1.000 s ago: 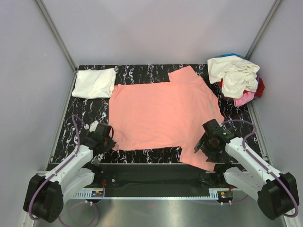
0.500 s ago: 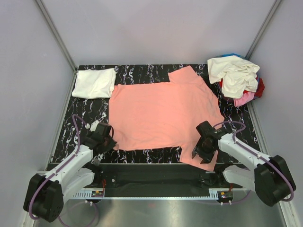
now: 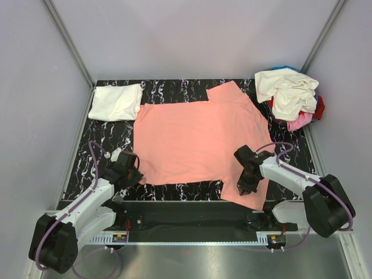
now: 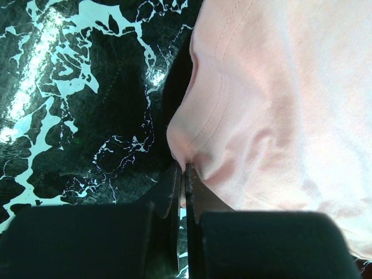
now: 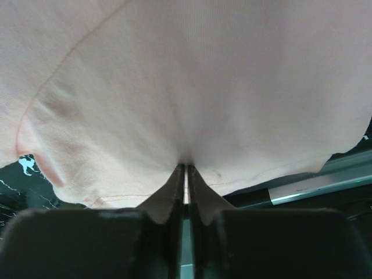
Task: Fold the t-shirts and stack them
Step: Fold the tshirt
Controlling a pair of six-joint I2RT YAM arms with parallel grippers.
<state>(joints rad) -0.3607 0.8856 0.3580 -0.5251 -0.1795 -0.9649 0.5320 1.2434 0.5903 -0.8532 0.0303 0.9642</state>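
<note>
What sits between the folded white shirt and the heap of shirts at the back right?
In the top view: a bare stretch of marbled tabletop, then the far sleeve of the salmon-pink shirt.

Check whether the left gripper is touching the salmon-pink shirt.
Touching. The left wrist view shows the left gripper shut on the hem of the salmon-pink shirt, cloth bunched at its tips.

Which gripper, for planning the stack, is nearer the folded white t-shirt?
Left. The left gripper pinches the salmon-pink t-shirt at its near left edge, on the same side as the folded white t-shirt; the right gripper pinches its near right sleeve, farther off.
</note>
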